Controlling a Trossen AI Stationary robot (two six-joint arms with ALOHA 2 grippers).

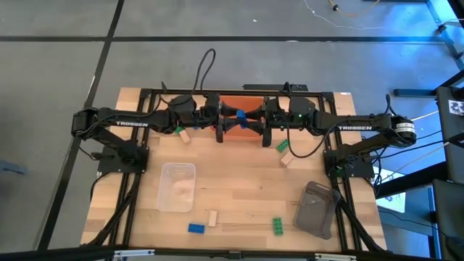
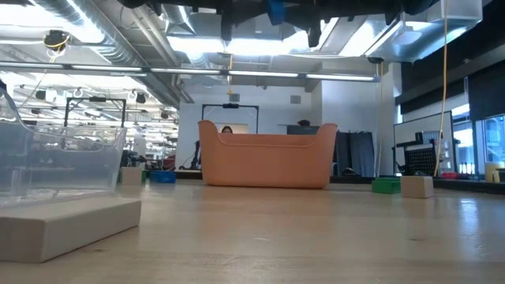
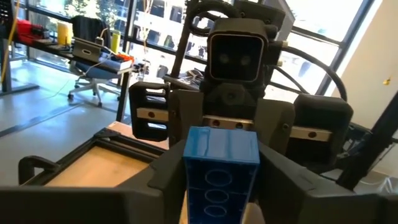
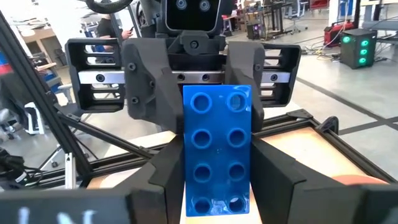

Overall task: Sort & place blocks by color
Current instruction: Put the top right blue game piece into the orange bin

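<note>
A blue studded block (image 1: 239, 114) hangs in the air between my two grippers, over the orange bin (image 2: 267, 154) at the table's far edge. My left gripper (image 3: 221, 186) reaches in from the left and my right gripper (image 4: 217, 186) from the right. They face each other, both shut on this block. Loose on the table lie tan blocks (image 1: 184, 135) (image 1: 288, 158) (image 1: 212, 217), green blocks (image 1: 281, 146) (image 1: 277, 226) and another blue block (image 1: 196, 228). My left gripper pinches the blue block (image 3: 221, 180) between its two fingers, coming in level from the table's left, fingers across the block's length. The block is lifted clear. Its hollow underside faces this wrist camera. My right gripper pinches the blue block (image 4: 217, 193) between its two fingers, coming in level from the table's right, fingers across the block's length. The studded face (image 4: 217, 137) is turned toward this wrist camera, and the hollow underside is toward the left gripper.
A clear tray (image 1: 177, 186) sits left of the table's middle and a grey tray (image 1: 317, 208) near the right front corner. In the low view a tan block (image 2: 67, 225) lies close to the near edge. Black frame rails run along both sides.
</note>
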